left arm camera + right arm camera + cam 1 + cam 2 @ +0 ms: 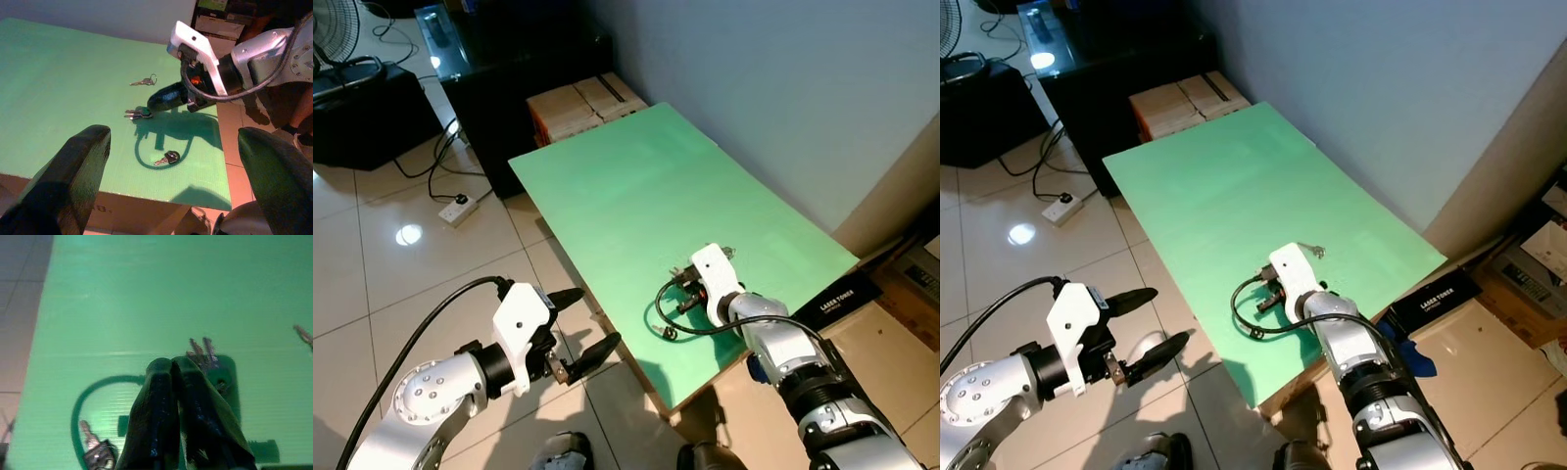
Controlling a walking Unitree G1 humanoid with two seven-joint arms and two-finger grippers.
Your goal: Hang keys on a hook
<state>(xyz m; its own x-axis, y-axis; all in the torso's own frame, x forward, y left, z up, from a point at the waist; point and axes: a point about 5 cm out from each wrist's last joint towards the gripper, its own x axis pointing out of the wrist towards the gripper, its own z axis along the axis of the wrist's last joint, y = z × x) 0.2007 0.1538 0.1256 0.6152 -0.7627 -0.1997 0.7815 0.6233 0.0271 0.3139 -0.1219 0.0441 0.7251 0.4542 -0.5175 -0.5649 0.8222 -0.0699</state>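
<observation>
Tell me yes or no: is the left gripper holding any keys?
No. The left gripper hangs open over the floor tiles, beside the green table, with nothing between its fingers.

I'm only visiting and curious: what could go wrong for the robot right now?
The right gripper looks shut just beside the green-tagged keys, so it might push them along the green board rather than lift them. Two other key sets lie nearby; it could grab the wrong one.

Plain bright green board, silver keys with black-headed ones, glossy cream floor tiles.
</observation>
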